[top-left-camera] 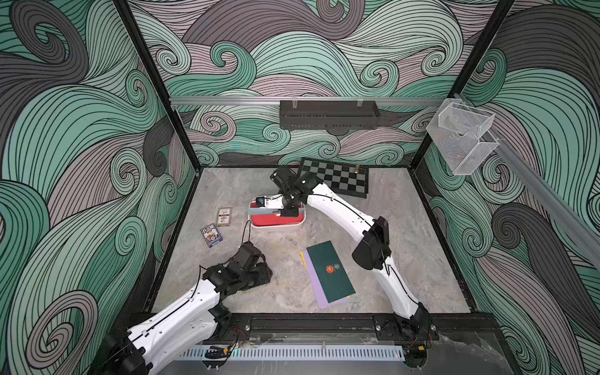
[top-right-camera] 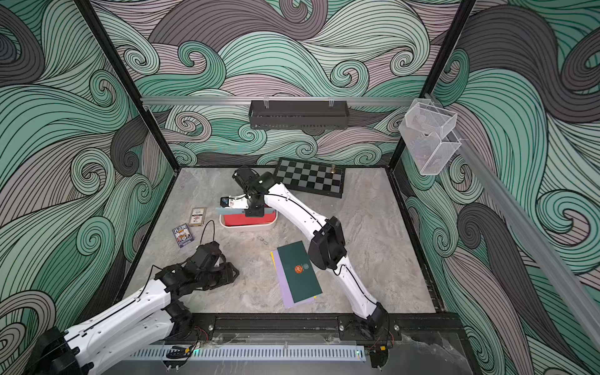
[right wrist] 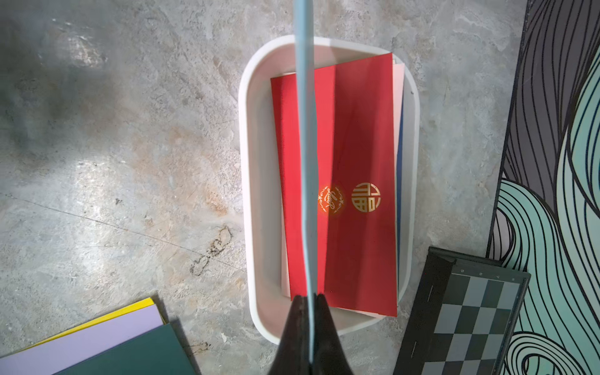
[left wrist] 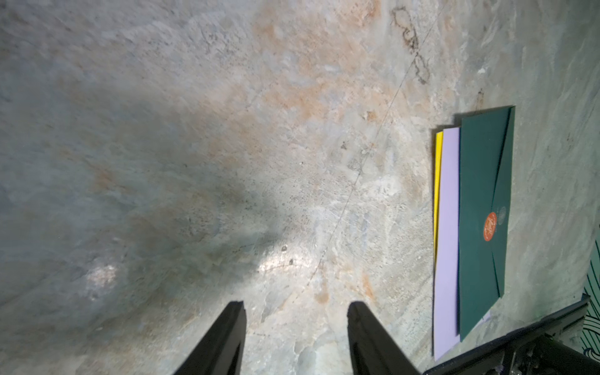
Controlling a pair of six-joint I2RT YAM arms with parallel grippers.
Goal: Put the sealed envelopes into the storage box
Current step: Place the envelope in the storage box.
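- The right tool [right wrist: 311, 297] pinches a thin light blue envelope [right wrist: 305, 130] edge-on over the storage box [right wrist: 246, 162], a smooth white round-cornered tub
- A red envelope [right wrist: 360, 130] lies inside it
- The left tool [left wrist: 295, 311] is spread above the mottled table [left wrist: 194, 130]
- A green envelope [left wrist: 480, 194], lilac envelope [left wrist: 448, 227] and yellow envelope [left wrist: 438, 168] lie stacked there

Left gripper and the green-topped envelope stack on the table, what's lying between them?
Nothing. Only bare marbled tabletop separates the open left gripper from the envelope stack. This shows in the left wrist view and both top views.
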